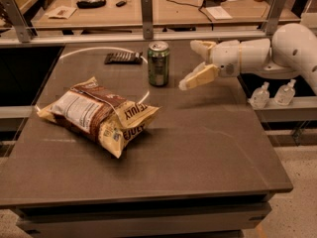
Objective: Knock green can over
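The green can [158, 63] stands upright at the back middle of the dark table [208, 148]. It has a silver top and a pale patch on its side. My gripper [188, 65] reaches in from the right on a white arm [277, 53] and hovers just right of the can, a small gap away, at about the can's height. It is open and empty. One cream finger [199, 77] points down toward the table and the other [200, 45] sits higher and farther back.
A tan-and-brown chip bag [96, 114] lies at the left centre of the table. A flat dark packet [123, 58] lies behind and left of the can. Two small clear bottles [272, 93] stand on a ledge at the right. A rail and cluttered desk run behind.
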You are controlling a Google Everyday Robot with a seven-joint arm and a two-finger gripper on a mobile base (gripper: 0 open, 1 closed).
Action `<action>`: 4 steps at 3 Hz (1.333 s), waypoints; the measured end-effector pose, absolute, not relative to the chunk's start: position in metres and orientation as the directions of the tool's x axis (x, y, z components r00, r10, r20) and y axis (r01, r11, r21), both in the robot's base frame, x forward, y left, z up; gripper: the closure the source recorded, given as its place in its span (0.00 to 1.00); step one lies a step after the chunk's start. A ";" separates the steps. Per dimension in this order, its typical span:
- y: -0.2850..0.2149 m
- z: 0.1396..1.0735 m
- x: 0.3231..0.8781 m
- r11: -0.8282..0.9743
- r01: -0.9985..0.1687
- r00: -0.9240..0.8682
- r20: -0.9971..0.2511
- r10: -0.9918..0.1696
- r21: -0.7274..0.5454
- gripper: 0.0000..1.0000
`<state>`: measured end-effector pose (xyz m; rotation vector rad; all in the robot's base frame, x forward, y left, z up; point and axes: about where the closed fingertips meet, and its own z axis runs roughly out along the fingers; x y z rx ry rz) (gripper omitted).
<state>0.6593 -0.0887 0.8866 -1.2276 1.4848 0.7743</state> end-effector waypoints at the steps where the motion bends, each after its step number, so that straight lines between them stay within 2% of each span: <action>1: -0.059 0.877 0.668 0.266 -0.959 0.005 -0.946 -0.323 -0.096 0.00; 3: -0.024 0.866 0.671 0.235 -0.971 -0.041 -0.947 -0.320 -0.038 0.00; 4: -0.015 0.869 0.674 0.227 -0.973 -0.043 -0.952 -0.302 -0.028 0.18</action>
